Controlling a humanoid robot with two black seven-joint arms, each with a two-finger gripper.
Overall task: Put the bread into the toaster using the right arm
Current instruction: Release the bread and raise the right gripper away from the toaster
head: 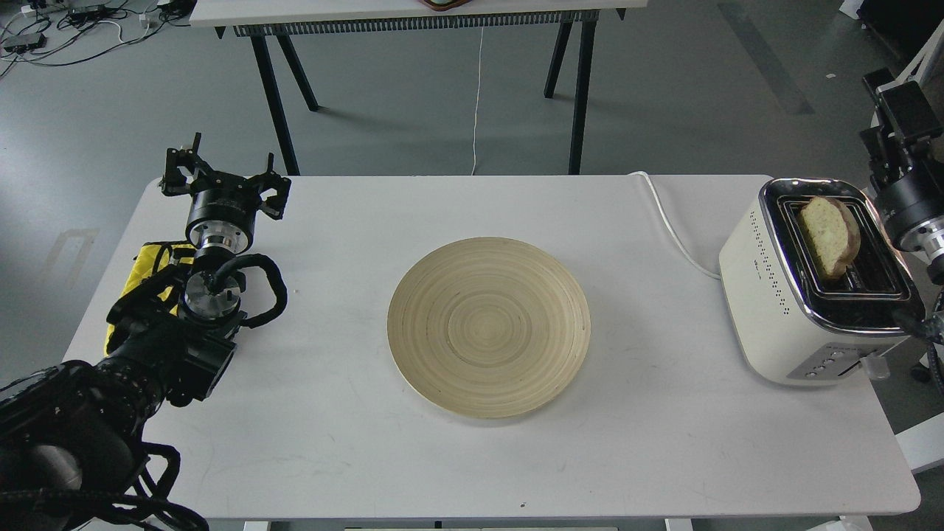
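Note:
The bread (827,234) stands on edge in a slot of the cream-white toaster (767,295) at the table's right end, with its upper part sticking out above the chrome top. My right gripper (894,94) is lifted above and behind the toaster, apart from the bread; its fingers look spread and hold nothing. My left gripper (223,179) rests open and empty over the table's far left corner.
A large round wooden plate (488,326) lies bare at the middle of the white table (664,442). The toaster's white cord (667,221) runs over the table's back edge. A yellow cloth (147,265) lies under my left arm. A second table (413,15) stands behind.

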